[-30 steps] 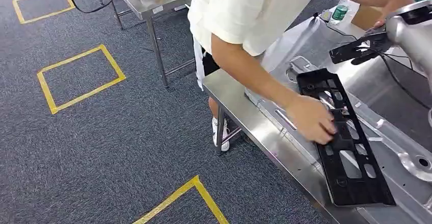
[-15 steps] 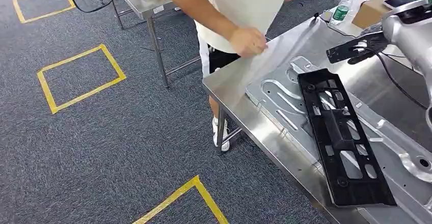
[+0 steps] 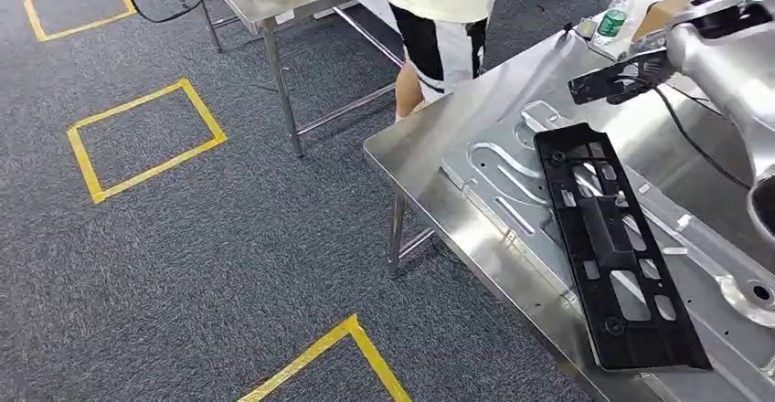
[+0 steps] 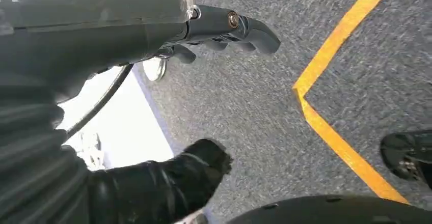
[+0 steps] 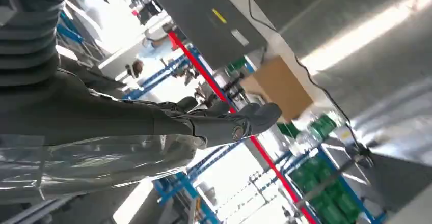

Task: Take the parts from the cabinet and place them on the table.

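On the steel table [image 3: 416, 160], a black plastic frame [image 3: 608, 238] lies flat across a stamped metal panel [image 3: 498, 178].

Right hand [image 3: 614, 80] hovers over the far part of the table with fingers stretched out, holding nothing; left hand [image 4: 204, 107] hangs over the carpet, spread and empty. For the next part, I judge it best to draw the arm clear of the black cable [image 3: 695, 142], the bottle [image 3: 610, 20] and the cardboard box [image 3: 672, 7]; a person [image 3: 443, 14] stands close at the table's far corner.

Frame [image 3: 608, 238] on plate [image 3: 493, 169] at tabletop [image 3: 411, 151] near corner, bottle [image 3: 610, 20] and box [image 3: 665, 9] at far edge, person [image 3: 439, 9] behind
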`<action>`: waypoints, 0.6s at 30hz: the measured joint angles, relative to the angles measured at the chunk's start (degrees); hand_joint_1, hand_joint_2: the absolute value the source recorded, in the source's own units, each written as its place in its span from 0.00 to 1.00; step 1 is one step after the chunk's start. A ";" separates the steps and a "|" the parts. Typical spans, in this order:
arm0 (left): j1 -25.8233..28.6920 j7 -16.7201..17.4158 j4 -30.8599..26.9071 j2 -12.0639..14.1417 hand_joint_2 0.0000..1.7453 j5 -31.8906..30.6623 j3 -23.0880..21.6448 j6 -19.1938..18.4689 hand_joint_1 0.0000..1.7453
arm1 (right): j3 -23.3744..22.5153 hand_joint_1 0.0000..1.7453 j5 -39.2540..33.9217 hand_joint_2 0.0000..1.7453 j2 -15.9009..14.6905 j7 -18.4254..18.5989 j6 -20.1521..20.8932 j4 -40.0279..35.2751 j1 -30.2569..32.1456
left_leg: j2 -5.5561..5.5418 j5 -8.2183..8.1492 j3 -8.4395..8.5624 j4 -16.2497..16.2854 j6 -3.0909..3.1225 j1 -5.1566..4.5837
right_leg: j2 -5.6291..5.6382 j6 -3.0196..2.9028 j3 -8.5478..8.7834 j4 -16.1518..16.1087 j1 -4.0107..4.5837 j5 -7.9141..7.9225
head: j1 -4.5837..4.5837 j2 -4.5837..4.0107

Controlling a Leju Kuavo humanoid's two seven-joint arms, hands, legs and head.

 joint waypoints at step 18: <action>0.13 0.59 0.07 -0.28 0.00 1.95 1.38 0.02 0.00 | -2.34 0.00 -10.60 0.00 15.45 1.51 -25.22 -5.49 -3.37 | -0.11 0.16 0.07 0.00 -0.15 0.10 | -0.06 -0.02 0.00 0.03 0.11 0.02 | 0.00 0.00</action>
